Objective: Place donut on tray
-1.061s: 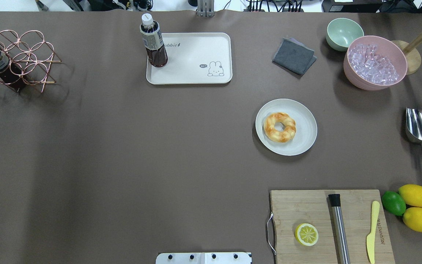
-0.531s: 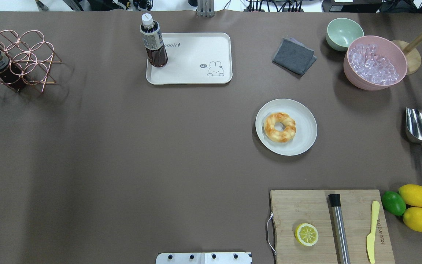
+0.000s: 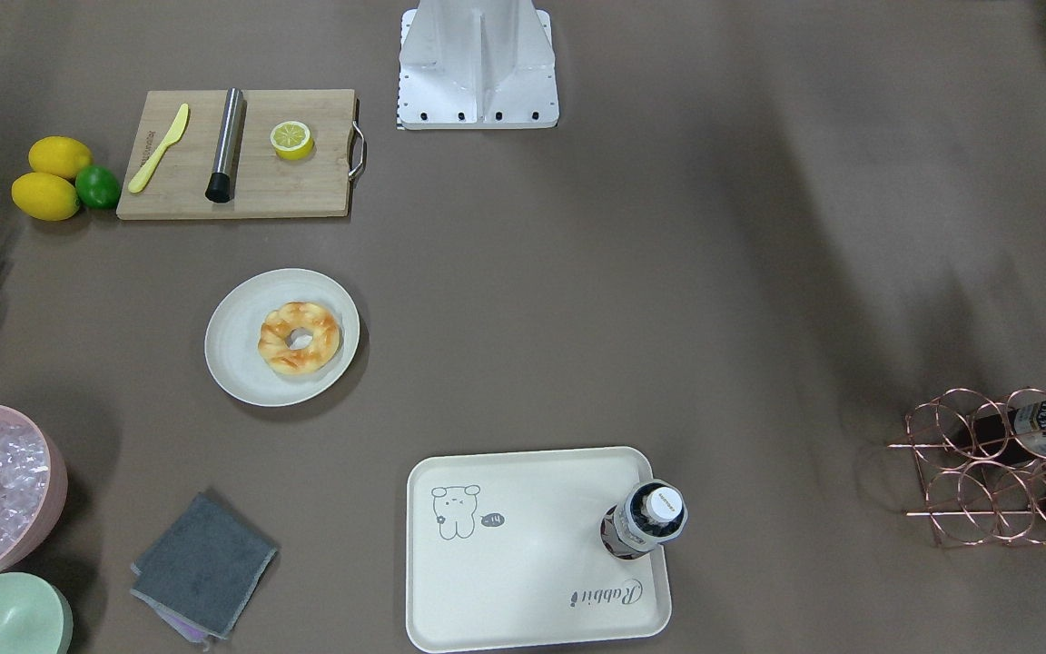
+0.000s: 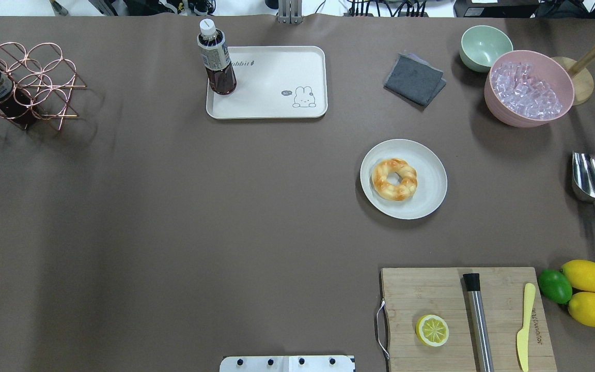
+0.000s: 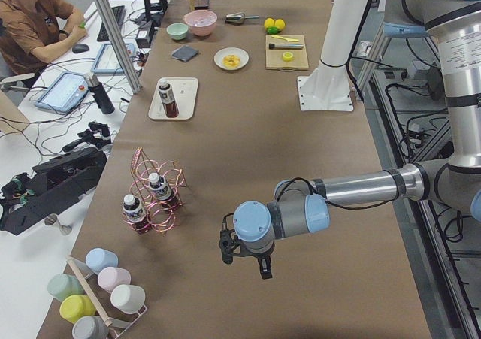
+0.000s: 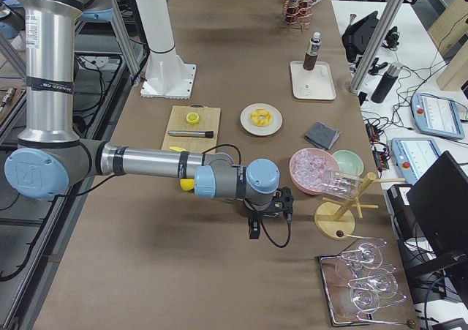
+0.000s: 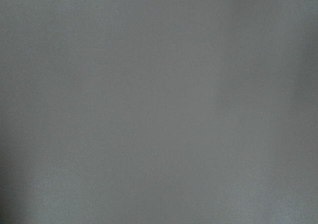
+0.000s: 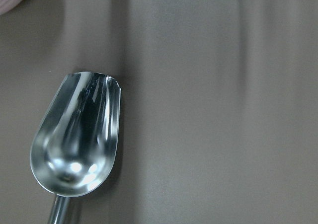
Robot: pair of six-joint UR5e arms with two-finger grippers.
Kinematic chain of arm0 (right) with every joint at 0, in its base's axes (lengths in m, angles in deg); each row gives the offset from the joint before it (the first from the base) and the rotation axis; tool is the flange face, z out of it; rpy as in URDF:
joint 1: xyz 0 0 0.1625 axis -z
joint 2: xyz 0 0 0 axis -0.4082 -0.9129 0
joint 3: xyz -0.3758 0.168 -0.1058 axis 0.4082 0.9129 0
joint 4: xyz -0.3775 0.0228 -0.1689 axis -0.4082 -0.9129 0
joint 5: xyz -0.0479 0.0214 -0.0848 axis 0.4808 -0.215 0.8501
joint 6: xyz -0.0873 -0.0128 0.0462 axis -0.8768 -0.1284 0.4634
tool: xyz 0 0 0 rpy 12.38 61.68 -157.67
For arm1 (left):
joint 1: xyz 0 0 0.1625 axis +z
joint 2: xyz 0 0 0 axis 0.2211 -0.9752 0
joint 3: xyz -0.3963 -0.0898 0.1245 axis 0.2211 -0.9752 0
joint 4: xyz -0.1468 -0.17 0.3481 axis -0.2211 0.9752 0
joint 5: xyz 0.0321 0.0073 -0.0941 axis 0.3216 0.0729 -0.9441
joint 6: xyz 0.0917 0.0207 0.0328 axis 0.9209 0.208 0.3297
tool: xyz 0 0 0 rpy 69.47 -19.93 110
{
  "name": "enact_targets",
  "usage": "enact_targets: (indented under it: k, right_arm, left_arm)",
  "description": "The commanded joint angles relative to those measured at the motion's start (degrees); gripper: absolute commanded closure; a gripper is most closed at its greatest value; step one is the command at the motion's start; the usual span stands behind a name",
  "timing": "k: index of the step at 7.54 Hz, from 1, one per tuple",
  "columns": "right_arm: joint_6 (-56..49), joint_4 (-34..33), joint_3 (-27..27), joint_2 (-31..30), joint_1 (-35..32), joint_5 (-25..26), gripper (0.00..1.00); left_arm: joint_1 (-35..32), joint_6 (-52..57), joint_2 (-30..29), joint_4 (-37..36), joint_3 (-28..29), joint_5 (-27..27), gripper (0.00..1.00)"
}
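**Donut and tray before the pickup.** We find the donut (image 4: 394,179) lying flat on the round pale plate (image 4: 430,199), left of the plate's centre, on the robot's right half of the bench (image 4: 173,206). The tray (image 4: 271,90) lies farther out, well apart from the plate. A bottle (image 4: 216,59) stands upright at its left edge, so we judge the bare stretch beside the rabbit drawing the sensible landing place.

The left gripper (image 5: 263,267) hangs over bare bench near the wire rack (image 5: 154,200). The right gripper (image 6: 254,230) hangs above the metal scoop (image 8: 74,139). We can tell that both are spread. We judge the right arm the nearer for a pickup not yet begun.
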Motion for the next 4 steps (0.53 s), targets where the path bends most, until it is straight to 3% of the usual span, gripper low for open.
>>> enact_targets:
  k: [1,4]
  right_arm:
    - [-0.1,0.0,0.0,-0.3,0.0,0.0,0.00]
    - [0.0,0.0,0.1,0.0,0.0,0.1,0.00]
  left_arm:
    - [0.0,-0.2,0.3,0.0,-0.4,-0.1,0.02]
    - [0.0,-0.2,0.2,0.0,-0.7,-0.3,0.02]
